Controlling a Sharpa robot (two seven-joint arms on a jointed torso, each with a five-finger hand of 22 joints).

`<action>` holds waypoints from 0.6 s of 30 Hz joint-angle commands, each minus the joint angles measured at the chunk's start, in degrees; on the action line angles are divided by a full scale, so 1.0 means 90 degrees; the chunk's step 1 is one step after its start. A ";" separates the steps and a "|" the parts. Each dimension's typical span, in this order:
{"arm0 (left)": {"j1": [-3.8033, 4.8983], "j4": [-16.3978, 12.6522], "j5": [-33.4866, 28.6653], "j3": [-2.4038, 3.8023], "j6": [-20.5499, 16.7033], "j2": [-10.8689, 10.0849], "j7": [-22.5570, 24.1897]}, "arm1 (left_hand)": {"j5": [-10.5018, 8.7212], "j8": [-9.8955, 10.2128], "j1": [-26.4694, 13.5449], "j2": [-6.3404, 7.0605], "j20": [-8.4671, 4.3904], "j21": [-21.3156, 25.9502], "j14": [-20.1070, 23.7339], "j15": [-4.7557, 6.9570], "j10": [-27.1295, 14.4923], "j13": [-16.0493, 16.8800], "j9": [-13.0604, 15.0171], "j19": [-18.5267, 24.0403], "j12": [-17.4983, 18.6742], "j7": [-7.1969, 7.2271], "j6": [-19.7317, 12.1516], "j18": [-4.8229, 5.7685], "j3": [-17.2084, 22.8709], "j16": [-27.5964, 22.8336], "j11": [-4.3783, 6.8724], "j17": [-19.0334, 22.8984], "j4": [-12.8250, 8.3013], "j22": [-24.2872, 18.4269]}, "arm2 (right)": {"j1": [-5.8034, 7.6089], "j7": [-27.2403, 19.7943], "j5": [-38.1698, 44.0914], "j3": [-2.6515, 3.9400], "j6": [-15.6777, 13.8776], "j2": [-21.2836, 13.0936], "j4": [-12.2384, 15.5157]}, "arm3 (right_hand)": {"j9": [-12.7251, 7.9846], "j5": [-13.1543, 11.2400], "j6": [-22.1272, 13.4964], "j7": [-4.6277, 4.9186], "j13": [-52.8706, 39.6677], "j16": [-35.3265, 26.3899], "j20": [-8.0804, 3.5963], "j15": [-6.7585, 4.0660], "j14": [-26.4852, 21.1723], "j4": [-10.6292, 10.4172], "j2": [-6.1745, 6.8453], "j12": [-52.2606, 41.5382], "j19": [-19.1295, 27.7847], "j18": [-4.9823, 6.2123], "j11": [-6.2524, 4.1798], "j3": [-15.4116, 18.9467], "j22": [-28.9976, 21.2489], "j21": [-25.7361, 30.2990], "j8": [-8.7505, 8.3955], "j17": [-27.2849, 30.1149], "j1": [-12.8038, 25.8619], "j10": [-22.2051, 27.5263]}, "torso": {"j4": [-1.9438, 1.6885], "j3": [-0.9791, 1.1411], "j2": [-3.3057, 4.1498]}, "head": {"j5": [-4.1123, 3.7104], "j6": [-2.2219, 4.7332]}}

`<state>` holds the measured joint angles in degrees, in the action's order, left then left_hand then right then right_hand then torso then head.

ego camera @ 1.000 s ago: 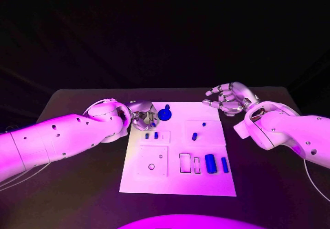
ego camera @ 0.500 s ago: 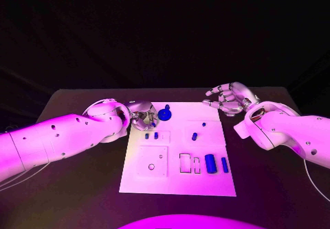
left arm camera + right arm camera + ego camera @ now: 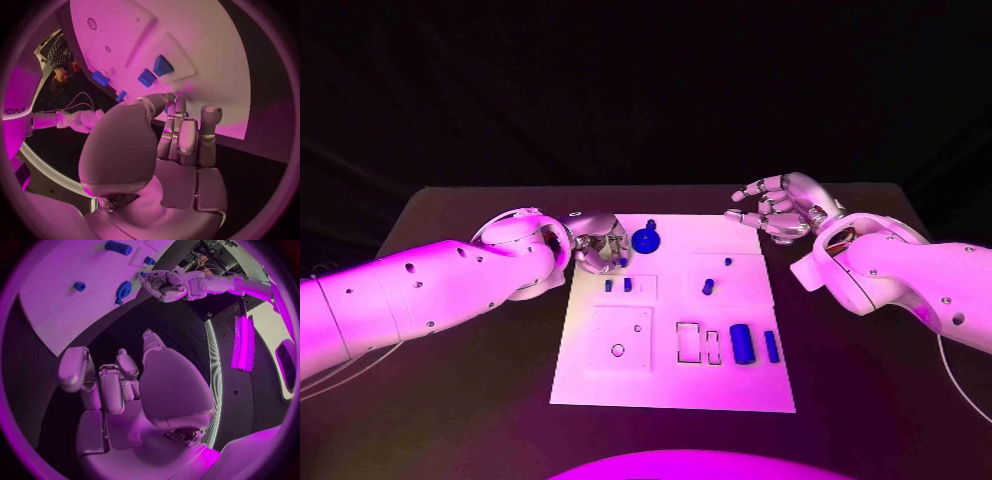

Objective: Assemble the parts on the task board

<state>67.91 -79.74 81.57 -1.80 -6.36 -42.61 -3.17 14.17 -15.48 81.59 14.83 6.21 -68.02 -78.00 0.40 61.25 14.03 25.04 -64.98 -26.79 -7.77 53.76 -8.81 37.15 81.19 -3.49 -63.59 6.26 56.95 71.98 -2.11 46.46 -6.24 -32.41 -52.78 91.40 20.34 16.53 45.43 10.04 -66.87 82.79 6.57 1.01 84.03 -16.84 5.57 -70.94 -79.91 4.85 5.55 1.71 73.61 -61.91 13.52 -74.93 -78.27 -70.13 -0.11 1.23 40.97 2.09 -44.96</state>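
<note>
Left hand (image 3: 600, 243) sits at the far left corner of the task board (image 3: 675, 385), fingers curled inward beside the round blue part (image 3: 646, 239); whether it touches or grasps that part cannot be determined. Right hand (image 3: 779, 207) hovers off the board's far right corner, fingers loosely curled, holding nothing.

The head camera looks steeply down on the task board (image 3: 675, 330); both wrist cameras sit close behind their hands, sharing that board (image 3: 187, 60) (image 3: 69, 295).
</note>
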 commanded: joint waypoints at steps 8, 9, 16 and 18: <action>-0.0001 -0.0034 -0.0038 0.0001 -0.0084 -0.0043 0.0036 | 0.0033 0.0160 -0.0117 0.0072 -0.0005 0.0082 0.0034 -0.0027 0.0082 0.0035 -0.0032 0.0043 0.0098 0.0013 -0.0181 0.0091 -0.0002 -0.0008 0.0010 0.0032 0.0072 -0.0043 | -0.0005 -0.0053 0.0018 0.0002 0.0004 0.0004 -0.0012 | -0.0008 0.0036 0.0044 0.0011 0.0021 -0.0039 -0.0006 -0.0026 0.0243 0.0016 -0.0056 0.0001 -0.0016 0.0076 -0.0033 -0.0013 -0.0012 0.0048 0.0038 -0.0467 -0.0005 0.0037 | 0.0003 0.0003 -0.0002 | 0.0007 0.0000; -0.0001 -0.0034 -0.0038 0.0002 -0.0078 -0.0051 0.0029 | 0.0032 0.0215 -0.0127 0.0091 -0.0006 0.0091 0.0040 -0.0027 0.0087 0.0042 -0.0046 0.0041 0.0120 0.0014 -0.0250 0.0091 0.0005 -0.0012 0.0009 0.0043 0.0080 -0.0048 | -0.0005 -0.0050 0.0018 0.0002 0.0005 0.0003 -0.0014 | -0.0008 0.0036 0.0044 0.0011 0.0021 -0.0039 -0.0006 -0.0026 0.0243 0.0016 -0.0056 0.0001 -0.0016 0.0076 -0.0033 -0.0013 -0.0012 0.0048 0.0038 -0.0467 -0.0005 0.0037 | 0.0003 0.0002 -0.0001 | 0.0005 -0.0003; -0.0001 -0.0032 -0.0039 0.0002 0.0004 -0.0134 -0.0035 | 0.0032 0.0431 -0.0146 0.0157 -0.0006 0.0131 0.0047 -0.0029 0.0108 0.0077 -0.0111 0.0034 0.0210 0.0030 -0.0514 0.0089 0.0012 -0.0014 0.0006 0.0057 0.0093 -0.0078 | -0.0006 -0.0023 0.0030 0.0002 0.0034 -0.0009 -0.0038 | -0.0015 0.0036 0.0034 0.0012 0.0626 -0.0175 -0.0004 -0.0024 0.0167 0.0015 -0.0046 0.0522 0.0070 0.0116 -0.0032 -0.0011 -0.0138 0.0280 0.0039 -0.0295 -0.0006 0.0565 | 0.0002 0.0004 0.0001 | -0.0005 0.0000; -0.0001 -0.0025 -0.0038 0.0002 0.0032 -0.0170 -0.0055 | 0.0032 0.0436 -0.0145 0.0159 -0.0006 0.0134 0.0048 -0.0029 0.0108 0.0077 -0.0113 0.0036 0.0213 0.0031 -0.0520 0.0088 0.0012 -0.0014 0.0006 0.0058 0.0092 -0.0082 | -0.0006 0.0005 0.0042 0.0002 0.0074 -0.0014 -0.0046 | -0.0018 0.0037 0.0033 0.0009 0.0921 -0.0212 -0.0005 -0.0025 0.0146 0.0014 -0.0046 0.0779 0.0091 0.0125 -0.0034 -0.0014 -0.0169 0.0347 0.0044 -0.0257 -0.0010 0.0778 | 0.0002 0.0006 -0.0001 | -0.0014 -0.0004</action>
<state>67.91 -79.92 81.47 -1.80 -6.73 -43.97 -3.39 14.17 -11.80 80.62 15.82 6.22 -66.96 -77.79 0.19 61.87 14.67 24.09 -64.98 -25.07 -7.47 49.36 -8.80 37.40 81.19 -3.28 -63.12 6.81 56.27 71.95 -2.09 46.46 -6.24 -32.36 -52.85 91.06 20.27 16.53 45.34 9.95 -59.97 81.14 6.57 1.01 84.03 -16.84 5.58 -65.15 -79.46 4.84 5.36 1.71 72.23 -59.10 13.52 -74.91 -78.27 -64.34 -0.09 1.26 40.97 2.05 -44.98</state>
